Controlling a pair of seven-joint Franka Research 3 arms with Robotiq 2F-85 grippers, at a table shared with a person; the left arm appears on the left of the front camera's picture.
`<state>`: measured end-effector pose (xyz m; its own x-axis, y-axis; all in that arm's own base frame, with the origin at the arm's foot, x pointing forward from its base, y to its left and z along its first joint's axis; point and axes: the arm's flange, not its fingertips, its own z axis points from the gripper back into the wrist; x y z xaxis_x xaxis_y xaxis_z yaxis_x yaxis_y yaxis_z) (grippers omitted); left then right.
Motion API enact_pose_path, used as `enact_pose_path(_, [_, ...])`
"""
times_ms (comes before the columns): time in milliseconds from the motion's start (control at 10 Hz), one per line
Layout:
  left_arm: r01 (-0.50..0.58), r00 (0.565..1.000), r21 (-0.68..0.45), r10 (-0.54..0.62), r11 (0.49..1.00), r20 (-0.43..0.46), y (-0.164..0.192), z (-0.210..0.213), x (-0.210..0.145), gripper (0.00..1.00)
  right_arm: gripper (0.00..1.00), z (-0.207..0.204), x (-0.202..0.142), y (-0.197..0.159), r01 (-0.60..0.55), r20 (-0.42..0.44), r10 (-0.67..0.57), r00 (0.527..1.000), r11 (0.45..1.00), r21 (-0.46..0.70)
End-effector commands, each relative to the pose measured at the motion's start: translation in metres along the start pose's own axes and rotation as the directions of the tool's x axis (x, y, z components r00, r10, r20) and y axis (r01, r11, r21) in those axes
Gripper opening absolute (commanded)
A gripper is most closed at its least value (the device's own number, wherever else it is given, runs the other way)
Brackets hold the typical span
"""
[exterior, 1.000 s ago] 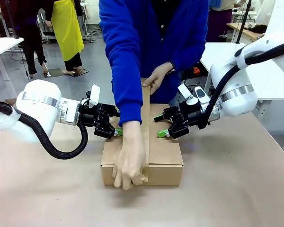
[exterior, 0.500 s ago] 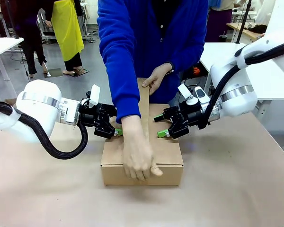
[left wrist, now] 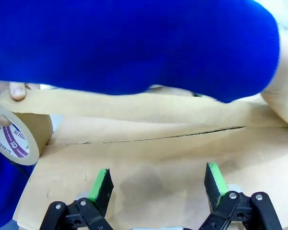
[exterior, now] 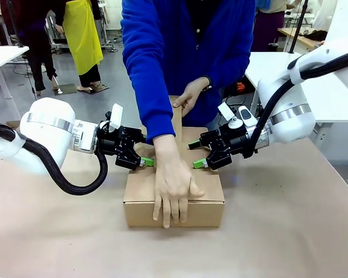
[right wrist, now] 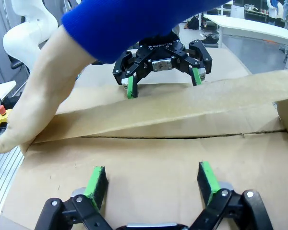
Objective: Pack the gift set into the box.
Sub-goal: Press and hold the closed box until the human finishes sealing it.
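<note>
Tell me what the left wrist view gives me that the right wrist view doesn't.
Left wrist alone: the tape roll in the person's fingers at the strip's far end. Right wrist alone: the left gripper, open, facing across the box, and the person's hand pressing the tape strip down. Both: closed flaps, centre seam, the strip above it.

The box [exterior: 174, 191] sits mid-table between the left claw [exterior: 144, 162] and right claw [exterior: 198, 164] (a hand [exterior: 173, 185] on top).
</note>
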<state>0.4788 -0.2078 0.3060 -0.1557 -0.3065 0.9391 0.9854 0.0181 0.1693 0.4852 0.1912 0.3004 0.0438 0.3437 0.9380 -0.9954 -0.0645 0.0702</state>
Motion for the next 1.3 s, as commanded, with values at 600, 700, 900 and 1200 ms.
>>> enact_pose_path(600, [0.017,1.0,-0.004,-0.017,1.0,0.006,-0.0013,0.0002,-0.0001,1.0,1.0,0.0005,-0.0015,0.0001,-0.015,0.004,0.015,1.0,1.0,0.0])
enact_pose_path(700, [0.017,1.0,-0.004,-0.017,1.0,0.006,-0.0013,0.0002,-0.0001,1.0,1.0,0.0005,-0.0015,0.0001,-0.015,0.004,0.015,1.0,1.0,0.0])
enact_pose_path(900, [0.017,1.0,-0.004,-0.017,1.0,0.006,-0.0013,0.0002,-0.0001,1.0,1.0,0.0005,-0.0015,0.0001,-0.015,0.004,0.015,1.0,1.0,0.0])
enact_pose_path(1200, [0.017,1.0,-0.004,-0.017,1.0,0.006,-0.0013,0.0002,-0.0001,1.0,1.0,0.0005,-0.0015,0.0001,-0.015,0.004,0.015,1.0,1.0,0.0])
